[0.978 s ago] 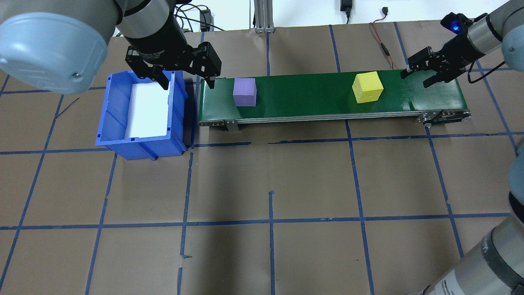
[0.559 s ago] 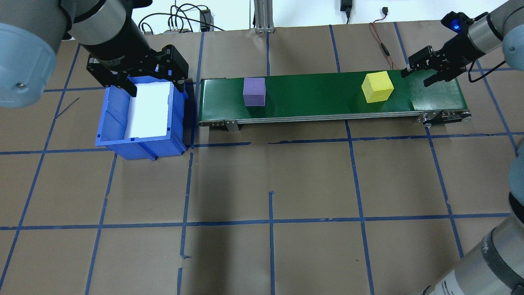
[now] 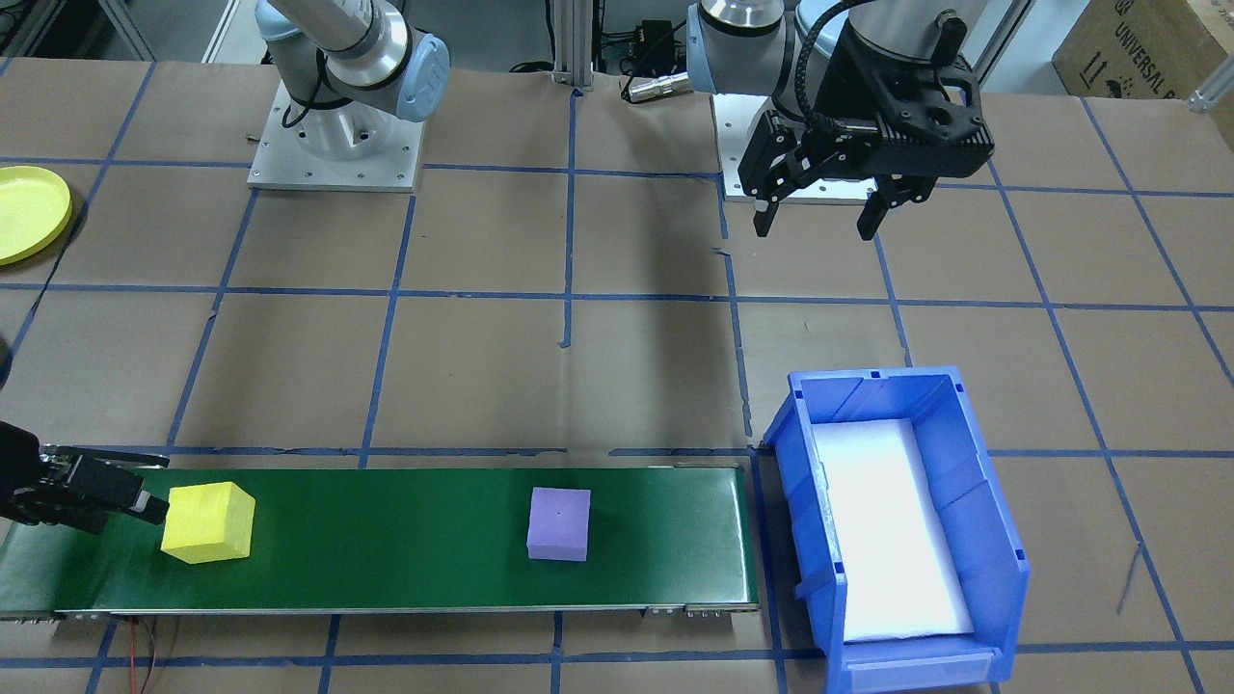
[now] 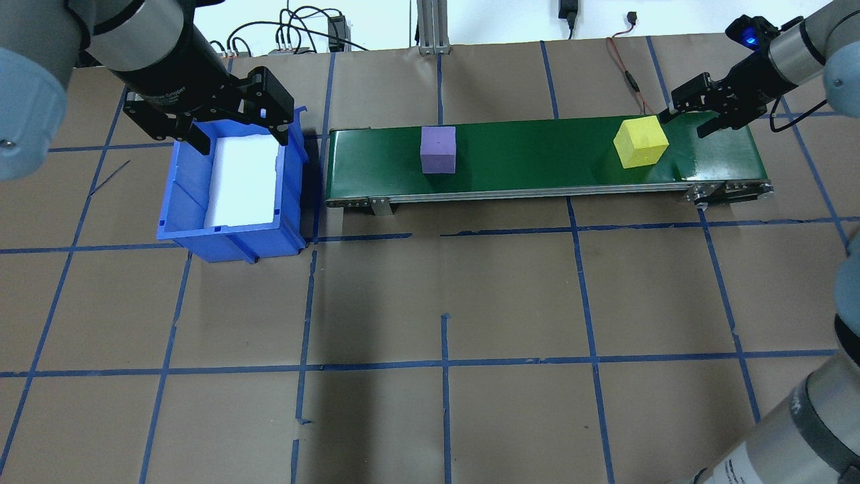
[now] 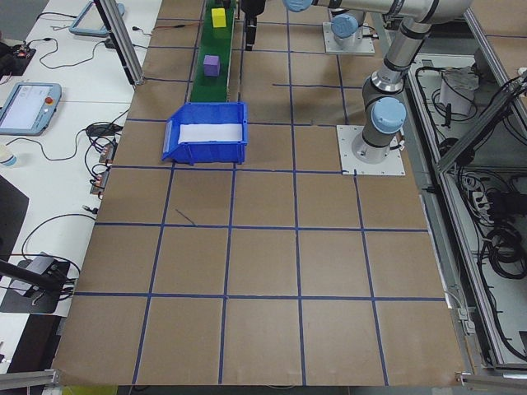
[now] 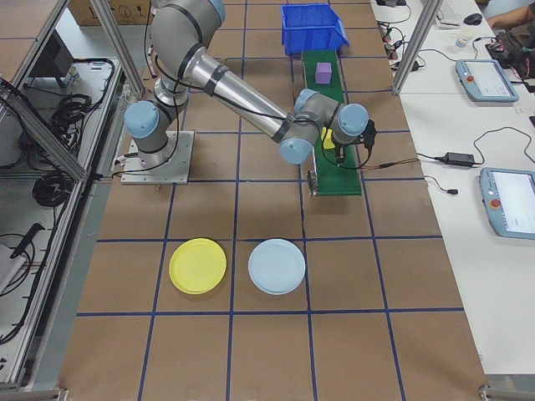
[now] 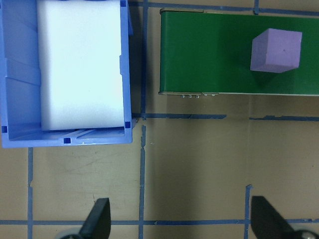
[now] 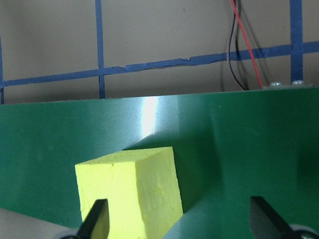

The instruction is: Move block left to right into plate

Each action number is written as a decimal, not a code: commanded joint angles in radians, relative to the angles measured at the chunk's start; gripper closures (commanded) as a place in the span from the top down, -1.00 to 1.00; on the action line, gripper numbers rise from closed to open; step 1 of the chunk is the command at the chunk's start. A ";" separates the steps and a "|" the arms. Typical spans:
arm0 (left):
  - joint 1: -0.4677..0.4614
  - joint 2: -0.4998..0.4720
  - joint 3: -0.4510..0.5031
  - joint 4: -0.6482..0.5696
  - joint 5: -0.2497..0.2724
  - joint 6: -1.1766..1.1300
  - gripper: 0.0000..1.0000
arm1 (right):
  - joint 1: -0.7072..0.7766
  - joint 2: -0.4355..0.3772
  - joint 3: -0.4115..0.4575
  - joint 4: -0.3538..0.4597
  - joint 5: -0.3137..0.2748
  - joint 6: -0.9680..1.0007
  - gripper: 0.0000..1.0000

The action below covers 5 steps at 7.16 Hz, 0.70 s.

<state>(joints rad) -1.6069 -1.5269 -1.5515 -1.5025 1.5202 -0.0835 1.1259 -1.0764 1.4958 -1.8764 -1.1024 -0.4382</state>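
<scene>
At belt's right end: yellow block [image 4: 641, 141] just beside right gripper [image 4: 695, 117], jaws wide | left gripper [image 4: 232, 134] jaws wide over bin rim [image 4: 228, 235]

Yellow block [image 8: 132, 191] on the green belt [image 8: 239, 149], overlapping the spread right pincer's [image 8: 179, 224] left fingertip [image 8: 95, 219]. Beyond the belt's far edge: taped brown surface [image 8: 164, 35], red and black wires [image 8: 239, 45].

Overhead and front views face oppositely, sharing the conveyor [image 4: 537, 158].
</scene>
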 commanded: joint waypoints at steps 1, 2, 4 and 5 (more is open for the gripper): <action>0.008 0.002 -0.001 0.008 0.035 0.022 1.00 | 0.000 0.000 0.003 -0.001 -0.002 -0.001 1.00; 0.010 0.002 -0.001 0.010 0.038 0.033 1.00 | 0.000 0.000 0.004 -0.001 -0.002 -0.001 1.00; 0.013 0.002 0.004 0.011 0.035 0.033 1.00 | 0.000 0.001 0.007 -0.029 -0.017 -0.004 1.00; 0.013 0.002 0.004 0.013 0.035 0.033 1.00 | 0.000 0.001 0.006 -0.030 -0.033 -0.004 1.00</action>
<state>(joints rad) -1.5947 -1.5248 -1.5492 -1.4912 1.5549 -0.0516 1.1260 -1.0760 1.5023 -1.9008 -1.1211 -0.4417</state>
